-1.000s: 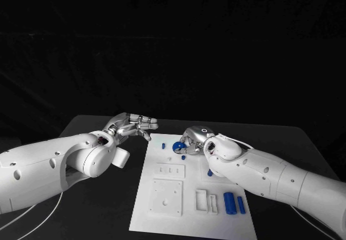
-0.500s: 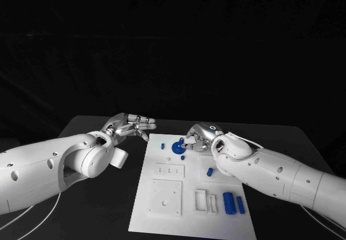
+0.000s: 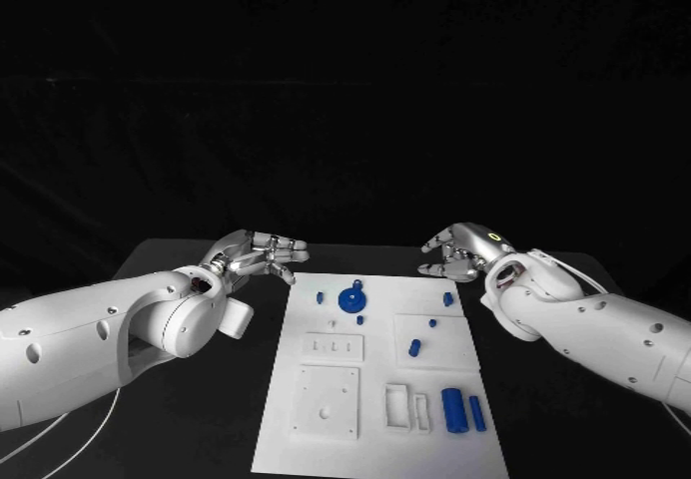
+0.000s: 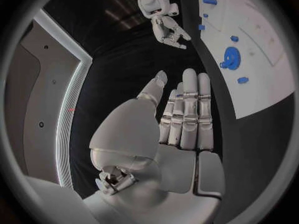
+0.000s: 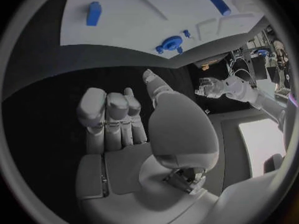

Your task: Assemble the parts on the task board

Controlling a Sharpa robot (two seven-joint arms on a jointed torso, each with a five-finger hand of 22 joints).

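Both hands hang over the black table (image 3: 173, 249), one on each side of the far end of the white board (image 3: 377, 399), and neither holds anything. The left hand (image 3: 260, 254) has its fingers stretched out and apart; the right hand (image 3: 458, 249) is curled closed, empty, well off to the board's right.

The round blue wheel (image 3: 351, 297) sits on the board near its far end, with a small blue peg (image 3: 320, 296) just beside it. Other blue pieces lie about: one near the right edge (image 3: 448, 298), one mid-board (image 3: 414, 347), and two longer bars (image 3: 455, 407) at the near right corner.

A second ago the right hand was down over the wheel, fingers around it — now it has let go and pulled back to the right, and the wheel rests alone on the board. The left hand has barely shifted.

For the next piece, I'd say the right hand should come down straight over it and pinch it by the sides — not nudge it along the slick board.
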